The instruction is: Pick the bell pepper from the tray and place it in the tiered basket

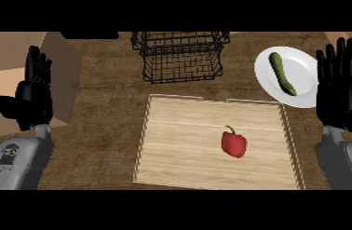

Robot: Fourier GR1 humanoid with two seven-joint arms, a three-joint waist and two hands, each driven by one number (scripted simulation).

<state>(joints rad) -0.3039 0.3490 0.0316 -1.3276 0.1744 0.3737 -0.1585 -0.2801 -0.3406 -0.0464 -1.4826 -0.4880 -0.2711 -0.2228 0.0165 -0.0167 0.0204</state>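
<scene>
One pale wooden tray point(179, 145) with a low rim holds one glossy red bell pepper point(233, 144) right of centre; beyond stands one black wire tiered basket point(181, 57). One white round plate point(302, 68) carries one bumpy green pickle point(282, 74). The left hand point(36, 91) and right hand point(335, 87) rest at the edges, fingers straight, holding nothing.

No legible text or labels.

**Count on the counter**

One red bell pepper point(233, 144) lies on one wooden tray point(179, 145). One black wire tiered basket point(181, 56) stands beyond it. One white plate point(302, 68) carries one green vegetable point(282, 73), probably a cucumber. Two black hands show: left hand point(34, 91), right hand point(335, 87).
</scene>
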